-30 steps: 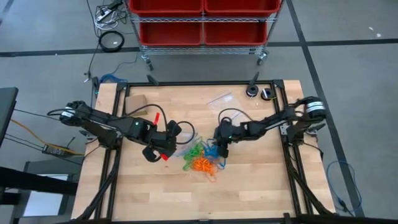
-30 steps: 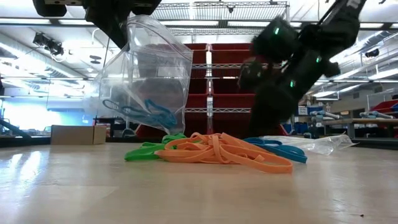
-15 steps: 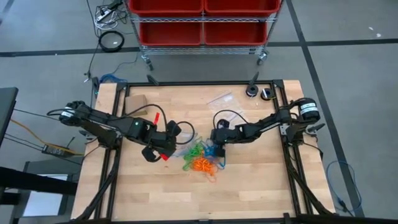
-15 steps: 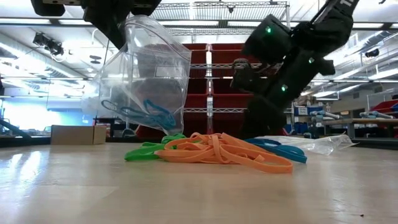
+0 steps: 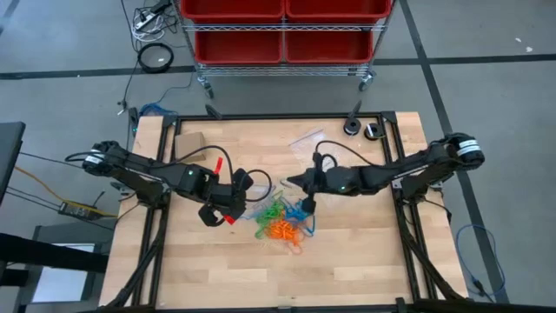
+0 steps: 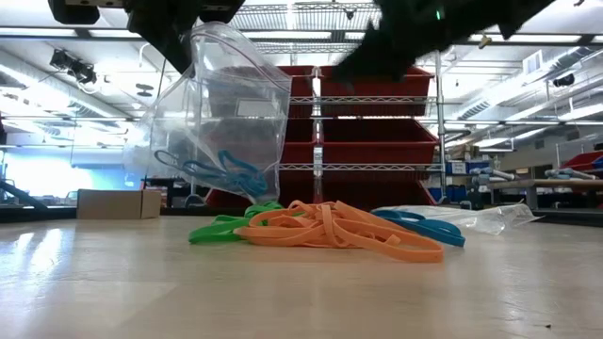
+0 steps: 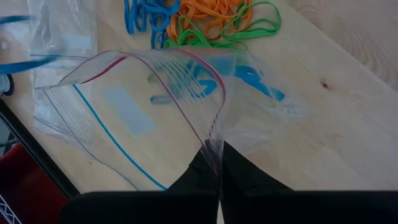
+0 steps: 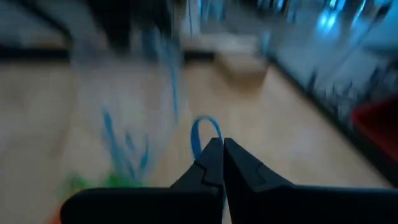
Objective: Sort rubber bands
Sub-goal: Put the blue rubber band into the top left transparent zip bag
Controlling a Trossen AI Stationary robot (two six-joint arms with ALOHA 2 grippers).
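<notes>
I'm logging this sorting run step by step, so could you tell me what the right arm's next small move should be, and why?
Probably carry the blue band across to the mouth of the clear bag and drop it in. The right claw is shut on that band, lifted above the pile, while the left claw holds the bag open above the table, with blue bands already inside.

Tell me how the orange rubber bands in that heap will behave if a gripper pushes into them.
The orange rubber bands look thin and limp, so they would probably flop and bend. They lie tangled with the green bands, so a push would likely drag several together. Flat loops, unlikely to roll.
</notes>
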